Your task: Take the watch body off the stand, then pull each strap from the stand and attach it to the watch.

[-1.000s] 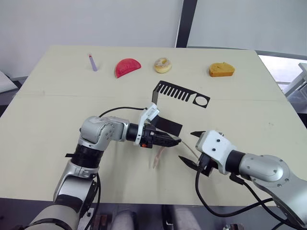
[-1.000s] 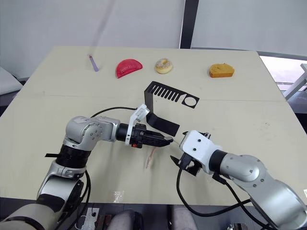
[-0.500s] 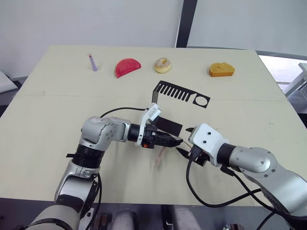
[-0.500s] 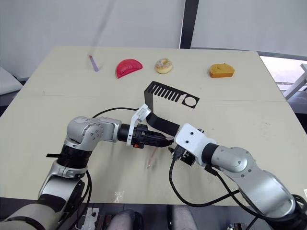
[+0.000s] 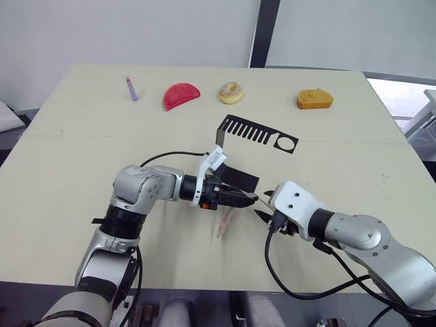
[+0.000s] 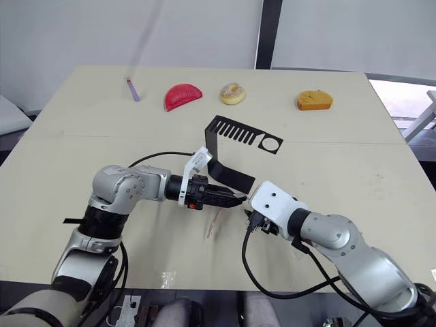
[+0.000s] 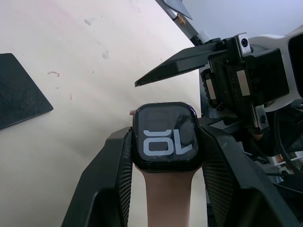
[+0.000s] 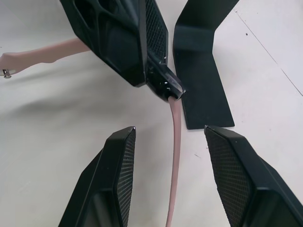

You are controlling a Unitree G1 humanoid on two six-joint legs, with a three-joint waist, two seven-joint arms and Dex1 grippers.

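My left gripper (image 5: 244, 199) is shut on the watch body (image 7: 164, 137), a small black case with light digits on its screen. One pale pink strap (image 5: 225, 223) hangs from the watch down to the table. A second pink strap (image 8: 174, 156) runs from the watch's other end, between the fingers of my right gripper (image 5: 264, 206) without touching them. That gripper is open and sits just to the right of the watch. The black stand (image 5: 257, 131) is behind both grippers, with its flat base (image 8: 203, 90) close by.
Along the table's far edge lie a purple stick (image 5: 131, 88), a red half-round piece (image 5: 180, 95), a doughnut (image 5: 231, 92) and an orange-yellow food piece (image 5: 314, 99). A black cable loops over the left arm near the stand's base.
My right gripper has moved left and closed in on the watch held by the left gripper. The left arm has barely moved.
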